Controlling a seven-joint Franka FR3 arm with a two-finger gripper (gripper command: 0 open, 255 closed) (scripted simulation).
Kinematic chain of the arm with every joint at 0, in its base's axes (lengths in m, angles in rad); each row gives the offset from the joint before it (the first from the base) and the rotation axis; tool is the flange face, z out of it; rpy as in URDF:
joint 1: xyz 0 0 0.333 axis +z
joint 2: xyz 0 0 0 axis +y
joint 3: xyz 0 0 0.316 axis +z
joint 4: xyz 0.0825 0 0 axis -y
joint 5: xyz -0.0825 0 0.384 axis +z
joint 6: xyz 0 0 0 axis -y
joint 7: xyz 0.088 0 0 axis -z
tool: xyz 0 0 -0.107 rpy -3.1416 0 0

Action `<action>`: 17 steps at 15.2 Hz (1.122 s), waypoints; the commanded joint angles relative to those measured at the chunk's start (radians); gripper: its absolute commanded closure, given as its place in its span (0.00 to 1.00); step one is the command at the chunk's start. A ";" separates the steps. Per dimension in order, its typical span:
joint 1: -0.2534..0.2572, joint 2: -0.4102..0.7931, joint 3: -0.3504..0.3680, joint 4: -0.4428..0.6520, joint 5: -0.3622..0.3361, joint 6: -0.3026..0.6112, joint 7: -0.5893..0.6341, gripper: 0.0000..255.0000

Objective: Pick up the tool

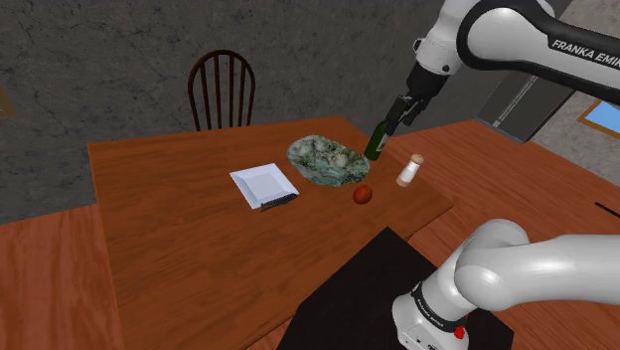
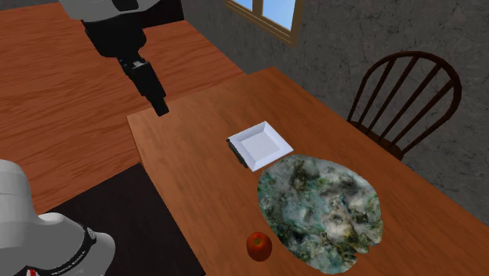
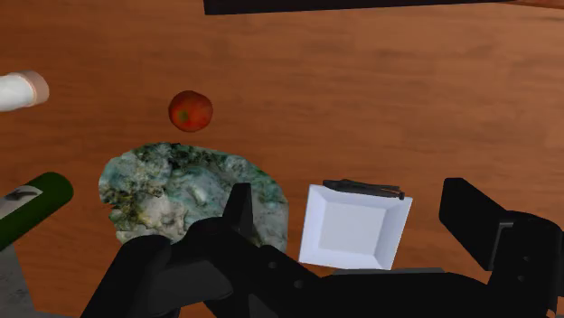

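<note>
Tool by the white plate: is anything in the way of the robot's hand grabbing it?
Nothing visible blocks it. The open gripper hangs over the table, and the slim dark tool lies uncovered on it, along one edge of the white square plate. That plate might crowd one finger.

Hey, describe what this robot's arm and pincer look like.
The arm has glossy white rounded links with dark joints and white FRANKA lettering on a dark band. The pincer is all black, with two blocky fingers.
</note>
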 commanded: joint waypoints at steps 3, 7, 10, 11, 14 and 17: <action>0.017 0.046 -0.025 -0.019 -0.015 0.059 -0.069 0.00; 0.051 0.153 -0.070 -0.043 -0.039 0.177 -0.204 0.00; 0.076 0.243 -0.100 -0.048 -0.052 0.262 -0.304 0.00; 0.084 0.275 -0.108 -0.047 -0.055 0.290 -0.337 0.00; 0.108 0.374 -0.132 -0.039 -0.060 0.371 -0.436 0.00; 0.130 0.477 -0.149 -0.022 -0.059 0.447 -0.535 0.00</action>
